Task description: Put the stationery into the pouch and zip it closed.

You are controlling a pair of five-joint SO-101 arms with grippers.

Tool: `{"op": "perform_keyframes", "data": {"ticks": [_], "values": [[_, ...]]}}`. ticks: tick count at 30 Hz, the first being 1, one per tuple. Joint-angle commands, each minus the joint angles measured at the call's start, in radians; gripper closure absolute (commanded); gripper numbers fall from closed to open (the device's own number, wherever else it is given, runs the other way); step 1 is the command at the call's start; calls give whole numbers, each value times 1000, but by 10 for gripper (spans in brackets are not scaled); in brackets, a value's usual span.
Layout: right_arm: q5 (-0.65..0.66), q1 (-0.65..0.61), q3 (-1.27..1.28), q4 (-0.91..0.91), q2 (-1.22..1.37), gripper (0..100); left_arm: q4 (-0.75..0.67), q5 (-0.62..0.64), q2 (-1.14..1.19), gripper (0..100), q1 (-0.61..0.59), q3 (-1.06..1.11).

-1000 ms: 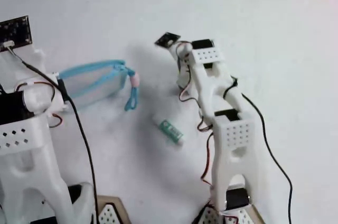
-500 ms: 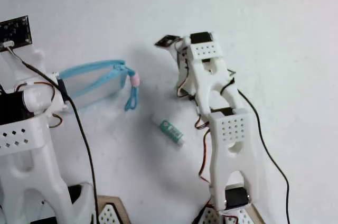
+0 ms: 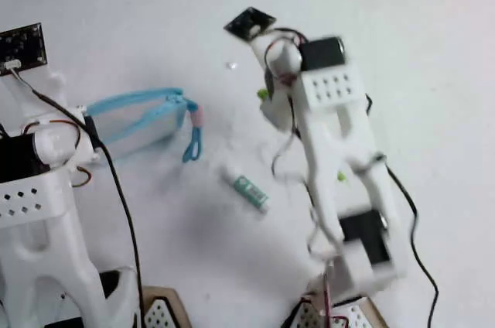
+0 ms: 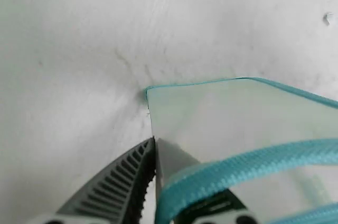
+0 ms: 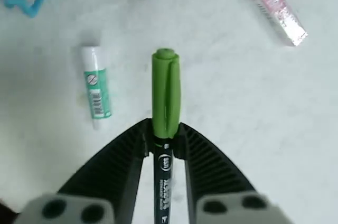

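Two grippers are each clamped on a load. The left gripper (image 4: 155,149) pinches one corner of the clear, blue-edged pouch (image 4: 227,113), which stretches away from its jaws across the white table (image 3: 433,49). The right gripper (image 5: 165,131) is closed on a green marker (image 5: 166,86), whose cap juts ahead of the fingertips. A white-and-green tube (image 5: 96,94) lies just beside the cap, and a pink eraser (image 5: 280,15) sits farther ahead on the opposite side.
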Motion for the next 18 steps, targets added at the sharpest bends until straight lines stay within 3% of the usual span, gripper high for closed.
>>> {"op": "perform_keyframes", "data": {"ticks": [1,10,18], "values": [[-11,-54,269,-22,-357,981,-15,0,-1,978,4,-9],[-23,-153,913,-372,-931,981,-18,0,-1,978,7,-6],[-427,-329,1114,-1072,-1175,981,-20,0,-1,978,8,-8]]}}
